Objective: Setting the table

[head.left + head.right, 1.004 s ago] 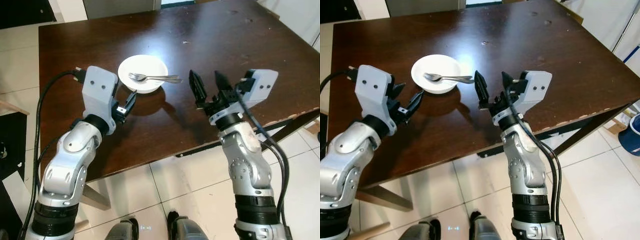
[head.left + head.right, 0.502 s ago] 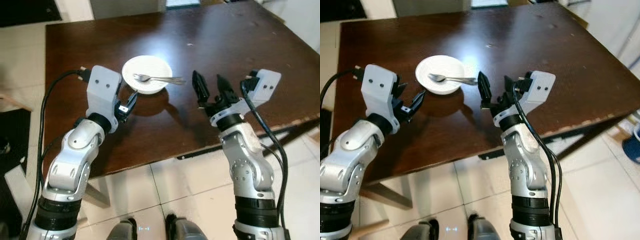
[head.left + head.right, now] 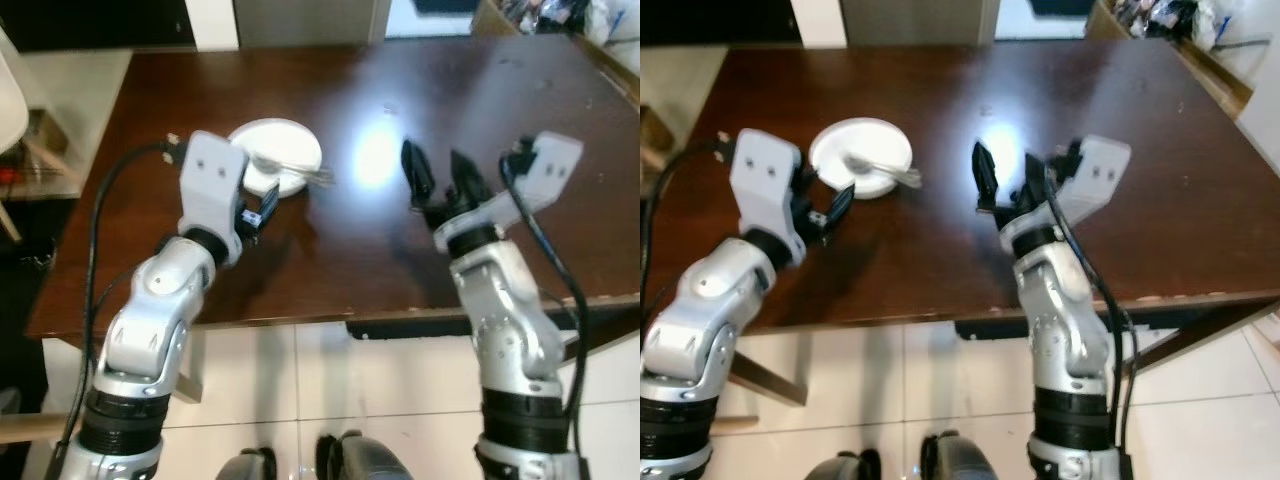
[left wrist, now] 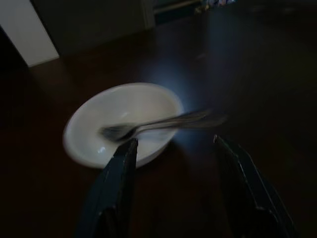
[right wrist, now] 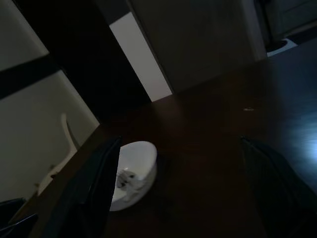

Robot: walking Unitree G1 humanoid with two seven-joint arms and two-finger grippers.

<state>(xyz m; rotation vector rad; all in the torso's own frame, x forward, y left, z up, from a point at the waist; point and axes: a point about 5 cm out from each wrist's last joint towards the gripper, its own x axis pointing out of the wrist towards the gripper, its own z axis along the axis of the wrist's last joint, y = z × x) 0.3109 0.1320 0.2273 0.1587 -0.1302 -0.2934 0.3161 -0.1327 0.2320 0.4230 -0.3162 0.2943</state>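
We record one dark wooden table [image 3: 940, 230], taken here as the landmark. On it, toward its left side, sits a white bowl [image 3: 862, 156] with a fork [image 3: 887, 173] lying across it, tines inside the bowl and handle jutting past the rim toward the table's middle. The left gripper [image 3: 830, 208] hovers over the table just beside the bowl's near edge, fingers parted and holding nothing; its wrist view shows the bowl [image 4: 121, 121] ahead between the two fingers. The right gripper [image 3: 1008, 180] hovers over the table's middle, well apart from the bowl, fingers spread wide and empty.
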